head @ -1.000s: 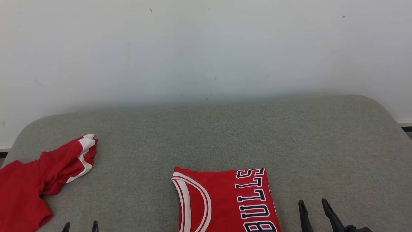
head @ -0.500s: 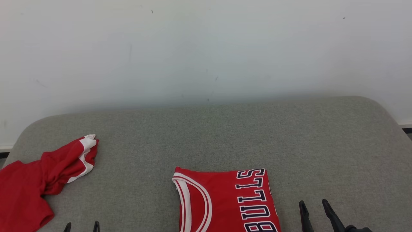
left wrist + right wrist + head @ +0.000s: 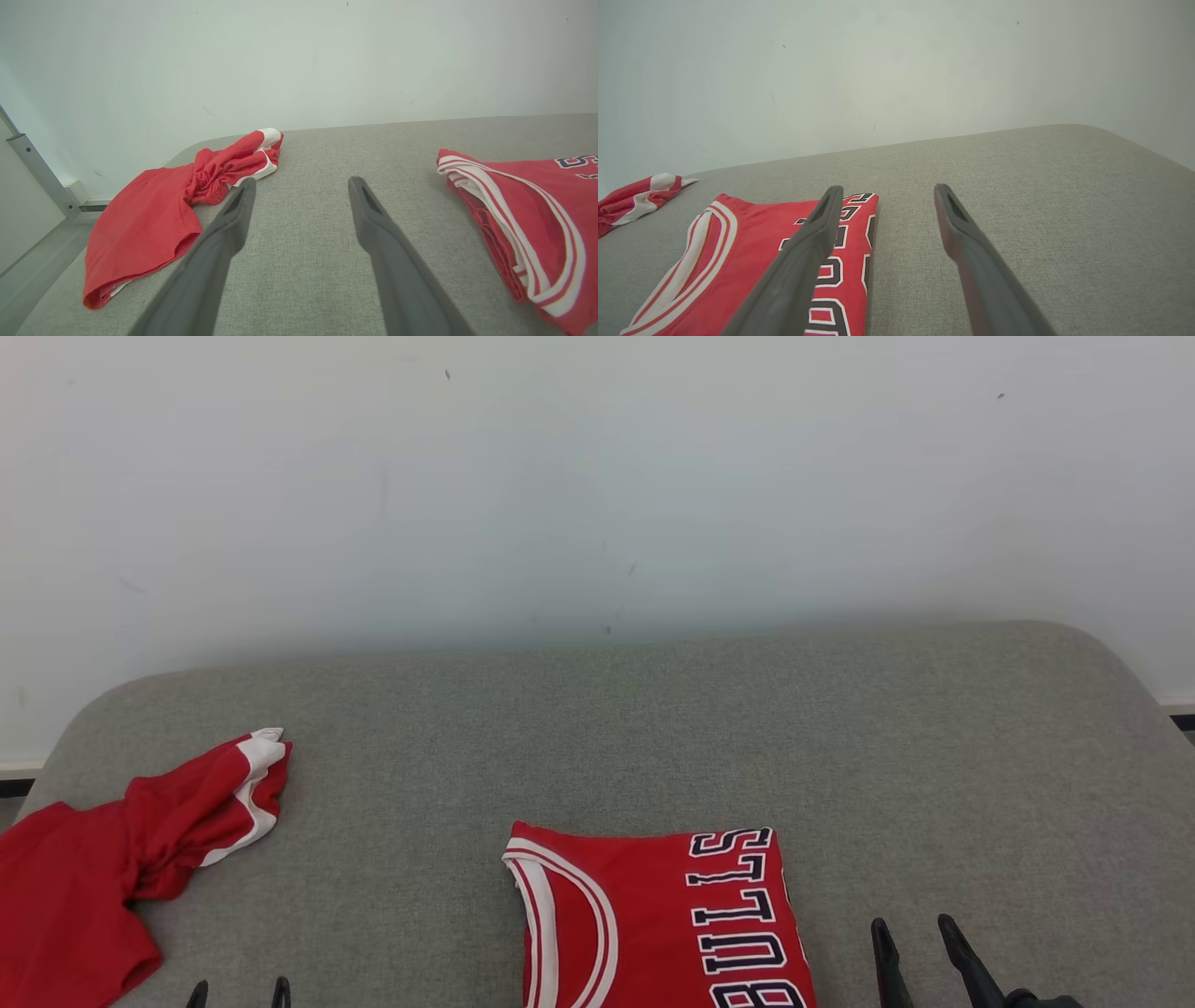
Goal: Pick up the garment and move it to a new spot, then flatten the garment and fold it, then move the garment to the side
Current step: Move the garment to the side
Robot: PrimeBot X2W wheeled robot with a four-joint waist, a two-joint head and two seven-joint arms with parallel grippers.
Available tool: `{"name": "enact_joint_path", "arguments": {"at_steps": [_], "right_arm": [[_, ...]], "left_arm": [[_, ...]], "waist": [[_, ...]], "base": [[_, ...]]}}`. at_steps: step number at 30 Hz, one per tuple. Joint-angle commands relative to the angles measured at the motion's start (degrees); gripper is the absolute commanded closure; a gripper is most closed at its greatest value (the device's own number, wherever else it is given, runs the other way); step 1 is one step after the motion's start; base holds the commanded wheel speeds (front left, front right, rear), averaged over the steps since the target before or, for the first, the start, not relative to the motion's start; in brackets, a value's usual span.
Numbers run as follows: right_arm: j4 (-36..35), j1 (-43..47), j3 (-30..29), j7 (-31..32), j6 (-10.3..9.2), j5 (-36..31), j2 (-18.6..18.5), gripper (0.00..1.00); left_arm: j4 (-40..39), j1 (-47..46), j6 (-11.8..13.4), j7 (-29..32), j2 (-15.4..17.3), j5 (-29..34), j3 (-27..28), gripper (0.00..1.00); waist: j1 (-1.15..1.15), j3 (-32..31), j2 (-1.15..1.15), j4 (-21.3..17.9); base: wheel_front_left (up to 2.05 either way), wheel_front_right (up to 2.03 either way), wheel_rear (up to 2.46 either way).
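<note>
A folded red jersey [image 3: 653,919] with white trim and dark "BULLS" lettering lies flat at the front middle of the grey cushioned surface [image 3: 653,728]. The same folded jersey [image 3: 528,224] lies to the right of my left fingers, and the jersey [image 3: 752,261] sits just left of my right gripper's left finger. My left gripper [image 3: 237,989] shows just its fingertips at the bottom left; the left gripper [image 3: 301,186] is open and empty over bare cushion. My right gripper [image 3: 910,943] stands open and empty just right of the jersey; the right gripper [image 3: 883,193] hovers just beyond its right edge.
A second red garment [image 3: 112,859] with white trim lies crumpled at the cushion's left edge; this crumpled garment [image 3: 177,200] is just beyond my left fingers. A pale wall [image 3: 597,476] stands behind the cushion. Bare cushion stretches to the back and right.
The whole head view has shifted slightly downward, so the camera has tilted. The garments and both grippers keep their places relative to each other.
</note>
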Motion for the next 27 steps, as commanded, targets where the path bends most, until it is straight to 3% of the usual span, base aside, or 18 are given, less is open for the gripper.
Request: {"name": "enact_joint_path", "arguments": {"at_steps": [1,13,20,27], "right_arm": [[0.1,0.2,-0.1,-0.2,-0.11,0.2,-0.2,0.0],[4.7,-7.1,1.5,1.8,-0.11,-0.4,-1.7,0.0],[14.0,-15.1,2.5,8.2,-0.11,-1.3,-1.9,0.0],[24.5,-19.9,3.7,9.0,-0.11,-1.9,-1.7,0.0]], "left_arm": [[0.0,0.5,0.0,-0.2,0.0,-0.1,0.0,0.0],[0.0,-0.1,0.0,-0.2,0.2,-0.3,-0.2,0.0],[0.4,-1.4,-0.1,-0.2,0.5,-0.7,-1.2,0.0],[1.1,-2.4,-0.1,-0.2,1.1,-1.4,-1.7,0.0]], "waist": [[0.0,-0.1,0.0,0.1],[0.0,0.9,0.0,1.0],[0.0,2.1,0.0,3.0],[0.0,3.0,0.0,4.6]], "base": [[0.0,0.0,0.0],[0.0,0.0,0.0],[0.0,0.0,0.0],[0.0,0.0,0.0]]}}
